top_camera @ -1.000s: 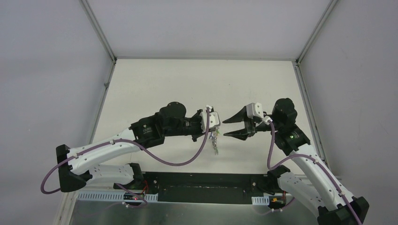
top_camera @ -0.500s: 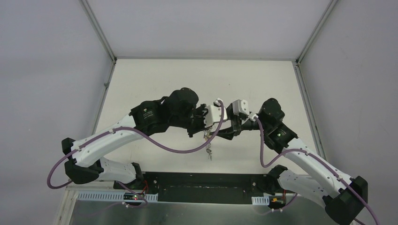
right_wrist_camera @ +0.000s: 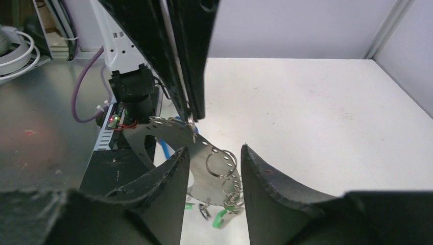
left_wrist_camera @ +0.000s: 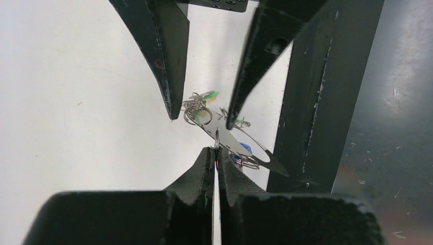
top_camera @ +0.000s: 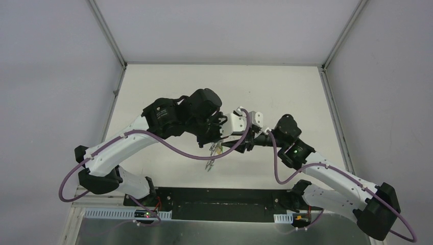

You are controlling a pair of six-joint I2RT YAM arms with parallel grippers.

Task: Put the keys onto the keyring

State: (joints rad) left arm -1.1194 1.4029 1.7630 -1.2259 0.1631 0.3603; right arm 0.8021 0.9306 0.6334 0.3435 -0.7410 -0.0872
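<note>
both arms bend inward and meet above the middle of the worktop [top_camera: 168,92]. the left end effector [left_wrist_camera: 216,153] is pinched tight on the thin edge of the keyring [right_wrist_camera: 163,128], a flat curved metal band with holes, held in the air. the right end effector [right_wrist_camera: 214,149] stands partly open around the small rings [right_wrist_camera: 221,163] hanging from it. the wrist views show us green and blue tags on the keys [left_wrist_camera: 209,94]. from above they are a dangling, mostly silver cluster.

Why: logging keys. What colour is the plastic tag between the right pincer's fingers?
Green plastic tag; right wrist view.
</note>
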